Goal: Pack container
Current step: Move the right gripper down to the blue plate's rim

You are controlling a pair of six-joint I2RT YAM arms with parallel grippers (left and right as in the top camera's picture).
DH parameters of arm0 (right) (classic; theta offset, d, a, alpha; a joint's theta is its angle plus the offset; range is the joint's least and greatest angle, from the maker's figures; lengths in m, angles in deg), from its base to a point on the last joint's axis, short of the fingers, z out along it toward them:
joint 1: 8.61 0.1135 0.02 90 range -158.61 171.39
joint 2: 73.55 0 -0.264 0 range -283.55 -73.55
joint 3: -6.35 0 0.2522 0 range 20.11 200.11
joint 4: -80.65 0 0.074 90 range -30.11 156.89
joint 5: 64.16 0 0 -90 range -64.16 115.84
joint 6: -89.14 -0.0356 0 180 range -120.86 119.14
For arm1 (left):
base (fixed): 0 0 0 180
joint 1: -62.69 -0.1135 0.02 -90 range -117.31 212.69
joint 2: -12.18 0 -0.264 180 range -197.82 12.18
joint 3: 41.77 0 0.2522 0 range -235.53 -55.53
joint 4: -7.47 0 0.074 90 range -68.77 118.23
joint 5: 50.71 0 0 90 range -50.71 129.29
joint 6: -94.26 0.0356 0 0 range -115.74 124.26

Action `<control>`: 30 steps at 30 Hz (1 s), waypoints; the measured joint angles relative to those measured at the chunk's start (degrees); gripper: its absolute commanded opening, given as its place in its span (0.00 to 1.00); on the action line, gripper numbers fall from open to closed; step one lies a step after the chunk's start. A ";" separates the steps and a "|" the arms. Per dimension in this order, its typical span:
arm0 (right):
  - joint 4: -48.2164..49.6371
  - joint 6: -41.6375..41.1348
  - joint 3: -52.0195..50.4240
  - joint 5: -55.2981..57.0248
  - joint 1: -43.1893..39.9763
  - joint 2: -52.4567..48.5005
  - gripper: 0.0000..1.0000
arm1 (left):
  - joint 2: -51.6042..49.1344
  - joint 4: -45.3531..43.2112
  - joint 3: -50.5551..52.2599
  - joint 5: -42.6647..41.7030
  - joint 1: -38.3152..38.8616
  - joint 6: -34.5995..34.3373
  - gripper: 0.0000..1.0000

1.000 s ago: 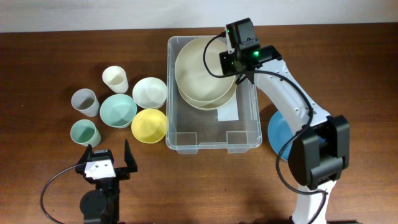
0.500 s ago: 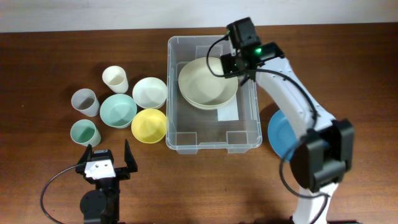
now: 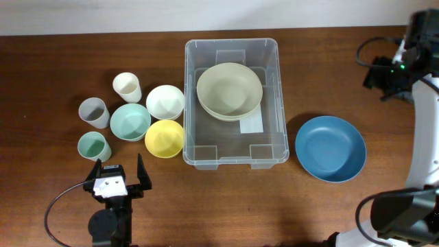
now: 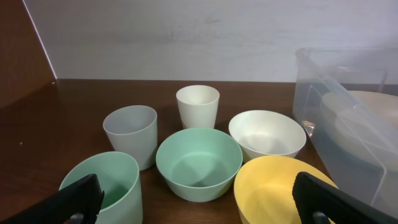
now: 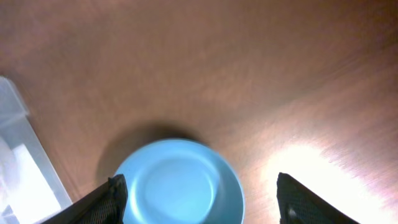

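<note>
The clear container [image 3: 271,147] stands mid-table with two stacked cream bowls [image 3: 229,90] in its far half; its white label [image 3: 252,124] shows beside them. A corner of the container [image 5: 22,168] shows in the right wrist view. My right gripper [image 3: 385,74] hangs high at the far right edge, open and empty, fingers spread on either side of the blue plate [image 5: 180,183] far below. At the near left, my left gripper [image 3: 119,170] rests open and empty, facing the cups and bowls. In the left wrist view the container's wall [image 4: 348,112] is on the right.
Left of the container stand a cream cup [image 3: 127,86], grey cup [image 3: 94,112], green cup [image 3: 92,145], green bowl [image 3: 130,121], white bowl [image 3: 164,101] and yellow bowl [image 3: 164,137]. The blue plate [image 3: 330,147] lies to the container's right.
The right gripper opened and let the cream bowl settle onto the other bowl in the container. It then swung away to the far right. The left arm has not moved.
</note>
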 measured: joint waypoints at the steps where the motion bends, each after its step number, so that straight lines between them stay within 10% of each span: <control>1: -0.79 0.00 -1.99 -1.60 -0.94 -0.13 0.69 | 0.00 0.02 0.00 0.00 0.00 0.00 1.00; 5: -1.62 0.24 -9.81 -5.66 -0.92 -0.52 0.04 | 0.00 0.02 0.00 0.00 0.00 0.00 1.00; 17: 23.10 -0.20 -38.95 -8.61 4.76 -1.31 0.04 | 0.04 0.02 0.00 0.00 0.00 0.00 1.00; 30: 37.92 -0.20 -43.78 -8.59 4.79 -1.31 0.04 | 0.04 0.02 0.00 0.00 0.00 0.00 1.00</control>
